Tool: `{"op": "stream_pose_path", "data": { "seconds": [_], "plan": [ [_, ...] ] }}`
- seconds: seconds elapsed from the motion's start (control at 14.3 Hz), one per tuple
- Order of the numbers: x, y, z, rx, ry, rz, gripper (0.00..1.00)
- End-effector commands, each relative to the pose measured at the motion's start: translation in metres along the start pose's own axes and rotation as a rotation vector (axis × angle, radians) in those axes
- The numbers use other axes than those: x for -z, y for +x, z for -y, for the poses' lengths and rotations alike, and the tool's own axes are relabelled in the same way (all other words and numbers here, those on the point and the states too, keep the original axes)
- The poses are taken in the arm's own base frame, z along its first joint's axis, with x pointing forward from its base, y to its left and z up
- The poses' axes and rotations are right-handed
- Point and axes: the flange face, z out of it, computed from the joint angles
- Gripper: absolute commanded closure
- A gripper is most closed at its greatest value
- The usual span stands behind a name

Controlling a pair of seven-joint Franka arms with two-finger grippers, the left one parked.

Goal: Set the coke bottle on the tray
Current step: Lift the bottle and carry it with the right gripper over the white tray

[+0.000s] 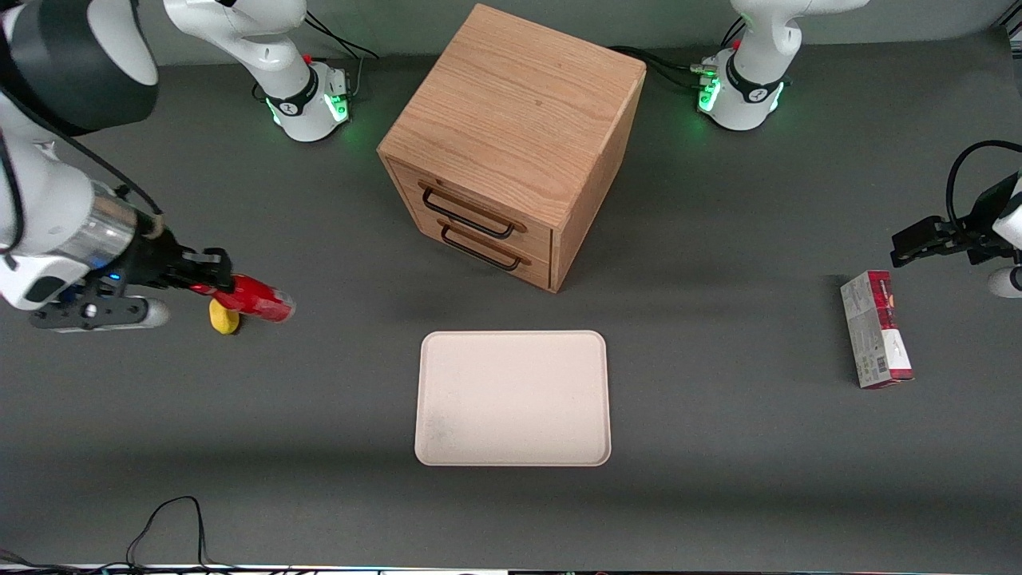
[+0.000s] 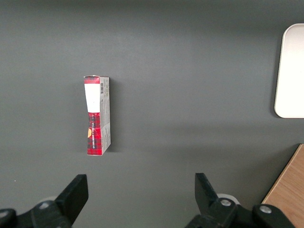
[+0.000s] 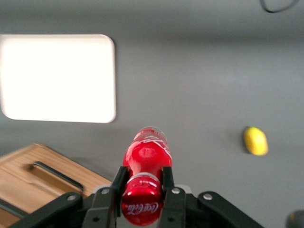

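My right gripper [image 1: 209, 281] is shut on the small red coke bottle [image 1: 262, 300] and holds it upright above the table, toward the working arm's end. In the right wrist view the bottle [image 3: 146, 159] sits between the two black fingers [image 3: 118, 181], gripped near its red cap, with its base pointing away from the gripper [image 3: 142, 183]. The cream tray [image 1: 512, 398] lies flat in the middle of the table, nearer to the front camera than the cabinet. It also shows in the right wrist view [image 3: 57, 78]. Nothing is on it.
A yellow lemon [image 1: 223, 317] lies on the table just under the held bottle, also in the right wrist view [image 3: 255, 140]. A wooden drawer cabinet [image 1: 511, 148] stands past the tray. A red-and-grey carton [image 1: 875, 329] lies toward the parked arm's end.
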Motion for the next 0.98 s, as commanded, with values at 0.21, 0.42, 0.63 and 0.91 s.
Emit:
{"op": "stream_pose_path", "data": {
  "seconds": [0.21,0.42,0.63,0.91],
  "plan": [
    [-0.026,0.027,0.104,-0.062,0.034,-0.066,1.00],
    [-0.074,0.040,0.142,-0.088,0.006,-0.120,1.00],
    [-0.122,0.062,0.157,-0.098,0.038,-0.168,1.00],
    [-0.204,0.081,0.178,-0.060,-0.007,-0.231,1.00]
  ]
}}
